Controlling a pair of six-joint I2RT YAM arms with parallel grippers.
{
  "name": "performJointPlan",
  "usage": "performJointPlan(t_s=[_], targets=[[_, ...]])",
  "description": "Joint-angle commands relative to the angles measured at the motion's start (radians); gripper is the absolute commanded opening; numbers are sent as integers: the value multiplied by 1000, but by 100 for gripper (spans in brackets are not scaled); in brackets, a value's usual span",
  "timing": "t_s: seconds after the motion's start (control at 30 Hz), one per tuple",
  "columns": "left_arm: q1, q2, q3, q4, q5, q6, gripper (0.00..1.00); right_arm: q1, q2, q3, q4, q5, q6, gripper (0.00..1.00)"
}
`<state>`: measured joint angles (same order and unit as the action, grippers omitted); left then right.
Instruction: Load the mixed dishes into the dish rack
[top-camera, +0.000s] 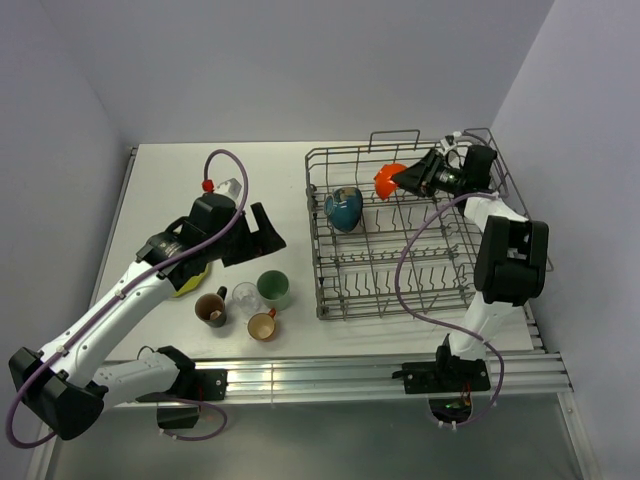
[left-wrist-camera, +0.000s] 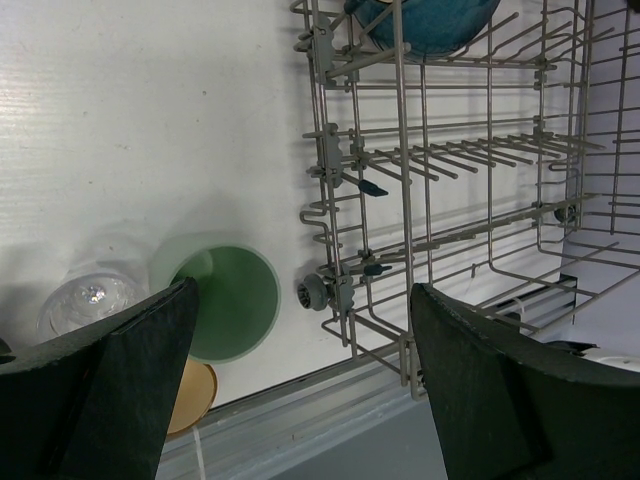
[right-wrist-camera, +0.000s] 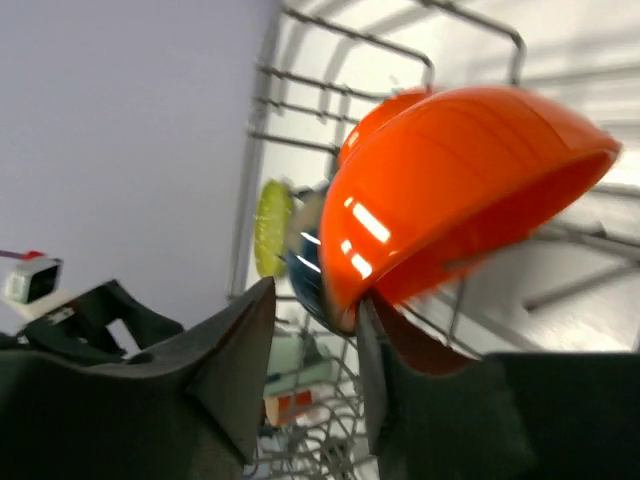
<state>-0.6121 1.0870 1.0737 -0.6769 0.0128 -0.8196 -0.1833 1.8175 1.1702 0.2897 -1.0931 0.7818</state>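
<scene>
The grey wire dish rack (top-camera: 400, 275) stands at the right. A blue bowl (top-camera: 343, 207) rests on edge inside it, also seen in the left wrist view (left-wrist-camera: 420, 22). My right gripper (top-camera: 412, 180) is over the rack's far side, jaws open. The orange-red bowl (top-camera: 387, 181) has its rim between them, against one finger (right-wrist-camera: 400, 390); the bowl (right-wrist-camera: 450, 190) is blurred. My left gripper (top-camera: 262, 232) is open and empty above the pale green cup (left-wrist-camera: 225, 300). The clear glass (top-camera: 245, 297), dark brown mug (top-camera: 211, 308) and small orange cup (top-camera: 262, 326) stand beside the cup (top-camera: 273, 289). The yellow-green plate (top-camera: 190, 281) lies mostly under the left arm.
The rack's near left corner with a small wheel (left-wrist-camera: 312, 293) is close to the green cup. The table's front rail (top-camera: 380, 375) runs below the cups. White walls close in the back and both sides.
</scene>
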Motion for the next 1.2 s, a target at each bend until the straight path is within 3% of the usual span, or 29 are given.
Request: performJointPlan(t_s=[0.0,0.13,0.2,0.27,0.33,0.43,0.57,0.67,0.87,1.0,1.17], targets=[[0,-16,32,30,21,19,93,7,-40,-14,-274,70,-209,46],[0,-27,25,31,16,20,93,33,-21,14,-394,114,-319,46],[0,-24,23,33,18,20,93,38,-18,0,-386,121,-317,22],[0,-22,20,36,23,20,93,41,-24,-15,-364,124,-306,5],[0,-24,14,42,24,17,93,42,-27,-35,-316,111,-290,4],[-1,-30,6,46,26,17,93,45,-37,-44,-296,99,-271,14],[-1,-32,-9,54,21,13,93,79,-124,-92,-182,163,-233,41],[0,-27,-18,65,26,10,93,111,-149,-63,-221,277,-268,46],[0,-44,-41,76,32,8,93,179,-135,72,-337,445,-317,48],[0,-47,-43,71,30,13,93,252,-48,291,-550,617,-389,49],[0,-68,-50,65,20,17,93,349,69,492,-720,864,-455,58]])
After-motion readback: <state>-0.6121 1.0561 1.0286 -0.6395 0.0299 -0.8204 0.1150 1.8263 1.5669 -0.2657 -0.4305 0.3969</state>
